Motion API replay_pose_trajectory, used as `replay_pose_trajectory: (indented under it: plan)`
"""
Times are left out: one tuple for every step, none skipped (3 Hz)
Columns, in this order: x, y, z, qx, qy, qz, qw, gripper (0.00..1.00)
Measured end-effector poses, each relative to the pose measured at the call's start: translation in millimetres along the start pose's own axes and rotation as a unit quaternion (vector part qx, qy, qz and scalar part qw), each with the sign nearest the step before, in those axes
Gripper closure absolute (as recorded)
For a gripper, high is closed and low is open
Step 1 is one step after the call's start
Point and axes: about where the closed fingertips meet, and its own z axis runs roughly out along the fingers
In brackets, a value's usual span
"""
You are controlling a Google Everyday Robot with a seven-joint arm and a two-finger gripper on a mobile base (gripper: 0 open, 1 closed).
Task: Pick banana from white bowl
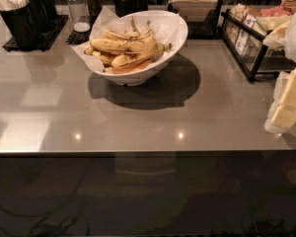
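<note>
Running along the lower frame, the front edge of the glossy grey desk (138, 132) gives onto a broad bare stretch. At the right edge the pale tool (287, 102) hangs over the desk; apart or together, I cannot tell. Well apart, up-left, the banana (121, 45) lies atop the pile in the white bowl (180, 29). Beyond, black cups (19, 21) stand upper left and a black rack (251, 58) upper right.

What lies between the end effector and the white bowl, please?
Camera view: only bare counter separates the end effector, at right edge, from the white bowl.
</note>
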Motion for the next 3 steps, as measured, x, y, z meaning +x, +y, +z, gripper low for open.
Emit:
replay_pose_trajectory:
  plan:
    - [0.0,0.0,0.0,0.0,0.0,0.0,1.0,0.0]
    - [-11.3,-10.9,3.4,-0.003,-0.011,-0.015,0.9998,0.0]
    - [-46.5,-35.1,18.2,-0.023,-0.042,-0.054,0.9974,0.0]
